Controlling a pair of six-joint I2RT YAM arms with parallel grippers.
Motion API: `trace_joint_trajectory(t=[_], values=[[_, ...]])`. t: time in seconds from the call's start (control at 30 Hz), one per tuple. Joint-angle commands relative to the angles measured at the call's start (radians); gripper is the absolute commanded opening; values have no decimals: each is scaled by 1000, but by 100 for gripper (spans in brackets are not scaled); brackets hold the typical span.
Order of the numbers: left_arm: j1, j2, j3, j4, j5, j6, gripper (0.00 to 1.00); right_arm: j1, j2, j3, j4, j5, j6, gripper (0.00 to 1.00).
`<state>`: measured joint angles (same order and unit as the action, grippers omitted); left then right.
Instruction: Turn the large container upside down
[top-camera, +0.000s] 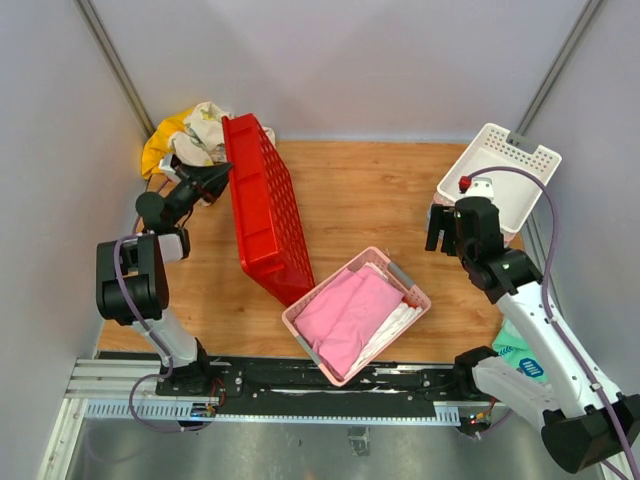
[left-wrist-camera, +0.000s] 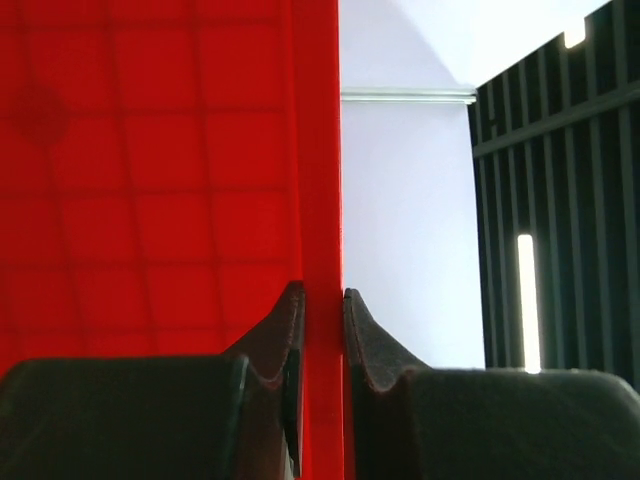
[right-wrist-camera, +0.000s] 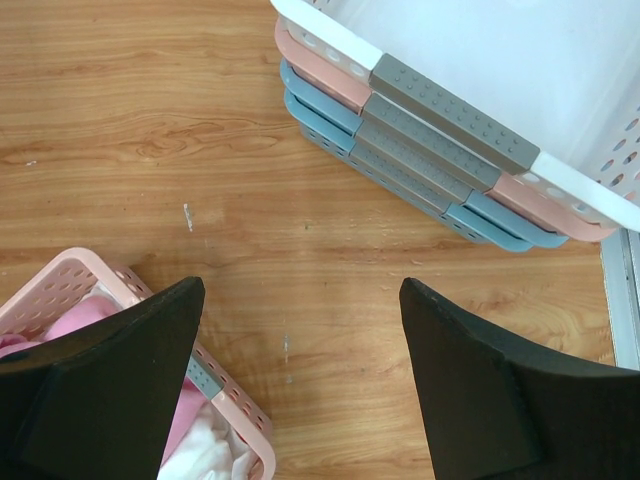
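From the top external view, the large container (top-camera: 265, 215) is a shallow red rectangular bin. It stands up on one long edge in the left-centre of the frame and leans a little, running from the back wall down toward the middle of the wooden surface (top-camera: 370, 200). Its broad face shows a grid of ribs. The left fingers (top-camera: 212, 178) meet its upper rim from the left side. Behind them, a heap of yellow and white cloth (top-camera: 188, 135) lies in the upper left corner. A pink basket (top-camera: 415, 297) with pink cloth in it sits at lower centre, just beside the container's near corner. A white basket (top-camera: 505, 165) sits at upper right, with the right fingers (top-camera: 433, 235) hanging just in front of it, well apart from the red bin.

The left wrist view shows what the overhead one cannot. The left fingers (left-wrist-camera: 290, 325) are pinched tight on the container's (left-wrist-camera: 150, 150) thin edge, one on each side of it. The red wall, marked with faint squares, fills the left half of the frame.

In the right wrist view, the right fingers (right-wrist-camera: 150, 345) are spread wide over bare surface (right-wrist-camera: 200, 120) with nothing between them. The white basket (right-wrist-camera: 480, 70) at upper right proves to be the top of a nested stack of pink and blue baskets. The pink basket's (right-wrist-camera: 85, 275) corner shows at lower left.
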<state>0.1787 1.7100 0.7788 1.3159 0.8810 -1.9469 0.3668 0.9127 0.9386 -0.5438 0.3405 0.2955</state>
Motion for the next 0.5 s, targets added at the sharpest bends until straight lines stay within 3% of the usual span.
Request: trace_joint_trajectory(t=[0.0,0.17,0.3,0.37,0.47], values=[[72,32,-127,222,156,9,9,14,11,-5,6,-3,16,81],[160,13,-223,167,201,95,47,13,27,-3,8,-12,21,81],[228,-39,-276,-15,211,237,58,14,44,1,8,-24,26,81],[258,-83,-277,-202,206,369,67,14,52,2,10,-29,26,81],[281,-176,-199,-729,132,721,78,13,60,6,10,-36,26,81]])
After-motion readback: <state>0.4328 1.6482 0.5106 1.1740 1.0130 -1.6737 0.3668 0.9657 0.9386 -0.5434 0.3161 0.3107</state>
